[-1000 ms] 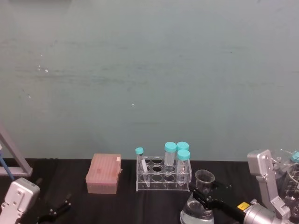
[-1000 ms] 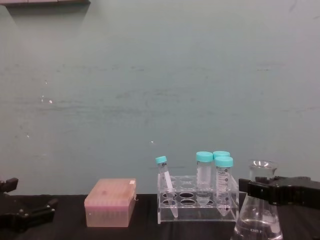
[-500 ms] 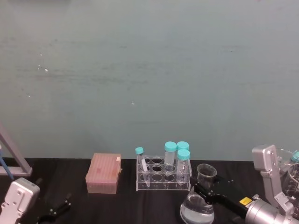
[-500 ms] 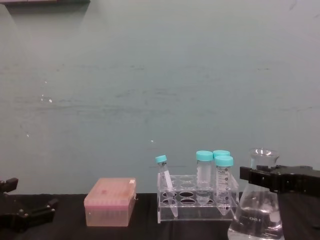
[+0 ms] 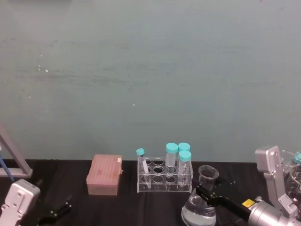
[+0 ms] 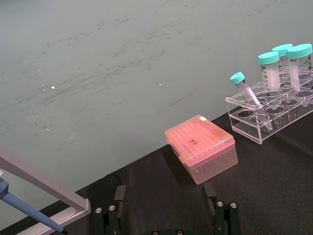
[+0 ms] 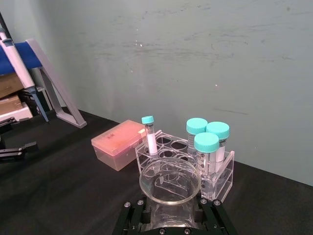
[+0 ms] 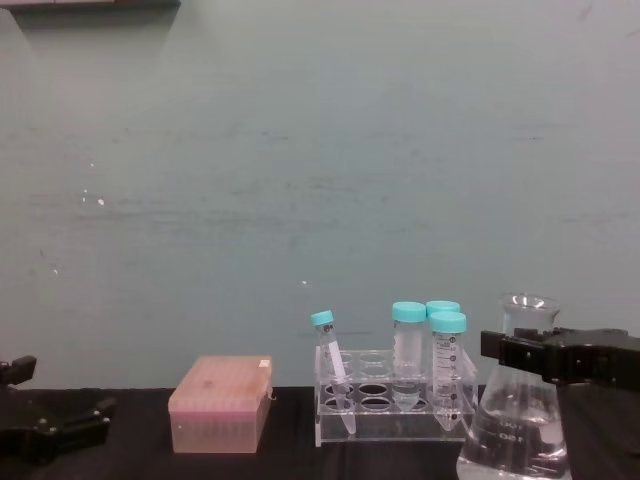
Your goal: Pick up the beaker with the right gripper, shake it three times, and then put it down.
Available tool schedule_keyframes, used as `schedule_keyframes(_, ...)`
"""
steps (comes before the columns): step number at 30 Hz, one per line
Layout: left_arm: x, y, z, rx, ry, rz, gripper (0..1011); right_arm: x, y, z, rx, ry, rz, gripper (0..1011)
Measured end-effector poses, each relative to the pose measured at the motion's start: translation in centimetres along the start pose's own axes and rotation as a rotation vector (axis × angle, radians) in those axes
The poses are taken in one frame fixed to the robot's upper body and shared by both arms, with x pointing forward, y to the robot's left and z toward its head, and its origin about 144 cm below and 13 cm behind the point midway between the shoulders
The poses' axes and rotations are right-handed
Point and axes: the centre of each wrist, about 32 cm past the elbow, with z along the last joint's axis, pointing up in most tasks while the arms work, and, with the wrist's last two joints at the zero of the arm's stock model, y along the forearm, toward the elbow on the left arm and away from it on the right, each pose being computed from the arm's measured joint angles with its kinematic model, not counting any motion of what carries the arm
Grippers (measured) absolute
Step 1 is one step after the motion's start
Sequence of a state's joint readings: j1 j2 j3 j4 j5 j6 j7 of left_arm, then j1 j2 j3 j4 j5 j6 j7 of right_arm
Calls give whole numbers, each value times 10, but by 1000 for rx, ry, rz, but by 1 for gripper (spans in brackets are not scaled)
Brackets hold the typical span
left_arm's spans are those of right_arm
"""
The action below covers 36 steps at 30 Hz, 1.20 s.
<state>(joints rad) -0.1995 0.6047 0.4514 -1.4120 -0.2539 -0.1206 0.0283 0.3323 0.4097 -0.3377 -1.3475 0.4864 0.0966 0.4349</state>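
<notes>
Right end effector (image 8: 520, 350) clamps the beaker's (image 8: 516, 435) neck.

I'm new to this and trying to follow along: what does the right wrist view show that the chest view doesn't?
Right wrist view alone: a look down into the beaker's open mouth, and a slanted stand with a blue pipette. Chest view alone: the beaker's side profile with clear liquid in it, gripped at the neck by the right gripper, and the left gripper low at the left. Both: the tube rack and pink box.
</notes>
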Motion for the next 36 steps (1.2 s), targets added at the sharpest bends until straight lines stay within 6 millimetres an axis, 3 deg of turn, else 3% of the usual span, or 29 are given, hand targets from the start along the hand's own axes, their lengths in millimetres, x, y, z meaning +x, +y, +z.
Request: schedule_keyframes(36,0,0,0,0,0,0,1000,-5,-2,-5,-21,2,1,457)
